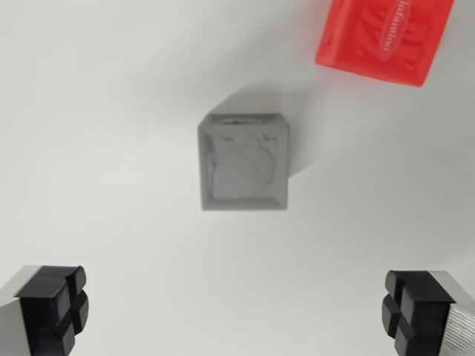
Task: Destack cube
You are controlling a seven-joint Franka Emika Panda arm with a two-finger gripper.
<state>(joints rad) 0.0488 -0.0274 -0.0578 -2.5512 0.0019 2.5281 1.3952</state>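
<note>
A grey cube with an embossed top face rests on the white surface near the middle of the wrist view. A red cube with a white oval logo lies at the upper right, partly cut off by the frame edge, apart from the grey one. My gripper is open, its two black fingertips far apart at the bottom corners, with nothing between them. The grey cube sits beyond the fingertips, roughly centred between them.
The white tabletop fills the remainder of the view, with soft shadows beside the grey cube.
</note>
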